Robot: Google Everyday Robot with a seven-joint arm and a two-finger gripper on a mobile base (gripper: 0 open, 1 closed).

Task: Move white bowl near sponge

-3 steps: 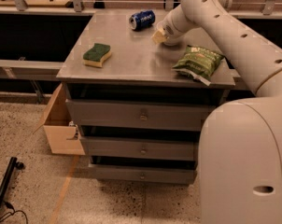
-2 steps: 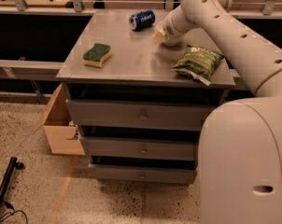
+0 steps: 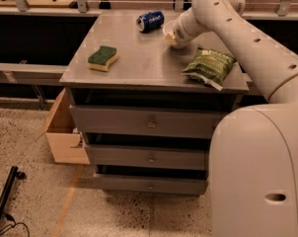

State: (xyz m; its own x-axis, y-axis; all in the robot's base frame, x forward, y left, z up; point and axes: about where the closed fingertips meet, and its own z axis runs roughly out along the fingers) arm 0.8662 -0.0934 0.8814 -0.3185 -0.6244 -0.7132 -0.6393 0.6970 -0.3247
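The sponge [image 3: 102, 58], dark green on top with a yellow body, lies on the left part of the grey cabinet top [image 3: 144, 65]. The white bowl [image 3: 167, 29] shows only as a pale curved edge at the back right of the top, mostly hidden by my gripper [image 3: 172, 37]. The gripper is right at the bowl, reaching in from the right, and stands well to the right of and behind the sponge. I cannot tell whether the bowl rests on the top or is held.
A blue can [image 3: 150, 21] lies on its side at the back, just left of the bowl. A green crinkled snack bag [image 3: 209, 65] lies near the right front edge. An open cardboard box [image 3: 65, 139] stands on the floor to the left of the drawers.
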